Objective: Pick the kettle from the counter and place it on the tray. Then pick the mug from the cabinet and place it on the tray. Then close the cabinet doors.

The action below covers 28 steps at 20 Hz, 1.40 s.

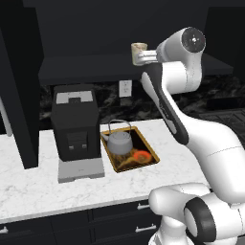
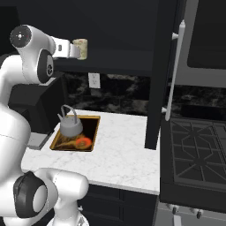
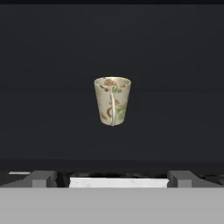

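The grey kettle (image 1: 119, 142) (image 2: 70, 126) stands on the gold-rimmed tray (image 1: 149, 146) (image 2: 93, 132), which lies on the white marble counter (image 1: 33, 184) (image 2: 121, 152). The cream patterned mug (image 1: 139, 47) (image 2: 80, 47) (image 3: 112, 101) stands upright on the dark shelf of the black cabinet (image 1: 95, 67). My gripper (image 1: 137, 60) (image 3: 112, 179) is raised to shelf height and points straight at the mug. Its jaws are open and empty, with the mug a little ahead of the fingertips (image 3: 41, 178). Both cabinet doors (image 1: 19, 95) (image 2: 165, 66) hang open.
A big black coffee machine (image 1: 75, 124) stands on the counter just left of the tray. The open right door with its long silver handle (image 2: 176, 66) juts out over the counter's right end. A black stove (image 2: 198, 154) adjoins the counter on the right.
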Tool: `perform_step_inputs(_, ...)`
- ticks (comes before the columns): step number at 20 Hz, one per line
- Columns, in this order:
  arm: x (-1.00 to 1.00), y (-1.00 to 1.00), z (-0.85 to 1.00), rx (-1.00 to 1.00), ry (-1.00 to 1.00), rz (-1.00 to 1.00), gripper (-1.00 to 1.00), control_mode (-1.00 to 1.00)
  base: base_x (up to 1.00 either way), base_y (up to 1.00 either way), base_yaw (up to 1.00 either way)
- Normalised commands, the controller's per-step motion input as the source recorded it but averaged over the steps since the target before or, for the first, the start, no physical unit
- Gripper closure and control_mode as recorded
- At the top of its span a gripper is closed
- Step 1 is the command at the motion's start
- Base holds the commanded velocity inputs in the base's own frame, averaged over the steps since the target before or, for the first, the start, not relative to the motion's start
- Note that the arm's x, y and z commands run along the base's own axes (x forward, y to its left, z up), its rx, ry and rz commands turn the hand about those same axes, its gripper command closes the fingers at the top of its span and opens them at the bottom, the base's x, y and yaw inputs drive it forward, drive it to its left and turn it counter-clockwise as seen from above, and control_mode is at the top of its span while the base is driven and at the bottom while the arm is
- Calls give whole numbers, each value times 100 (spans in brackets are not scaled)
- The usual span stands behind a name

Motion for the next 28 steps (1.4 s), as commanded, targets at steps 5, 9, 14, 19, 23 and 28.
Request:
perform_step_inputs(5, 32, -1, -16, 6, 0, 0, -100, -100, 0, 0, 0)
perform_step_inputs(9, 45, 0, -8, 8, 0, 0, -100, -100, 0, 0, 0)
perform_step_inputs(14, 42, -1, 0, 6, 0, 0, -100, -100, 0, 0, 0)
perform_step_inputs(19, 33, 0, 0, 0, 3, 0, -100, -100, 0, 0, 0)
perform_step_inputs(23, 31, 0, 0, 0, 0, 0, -100, -100, 0, 0, 0)
perform_step_inputs(28, 30, 0, -1, 0, 0, 0, -100, -100, 0, 0, 0)
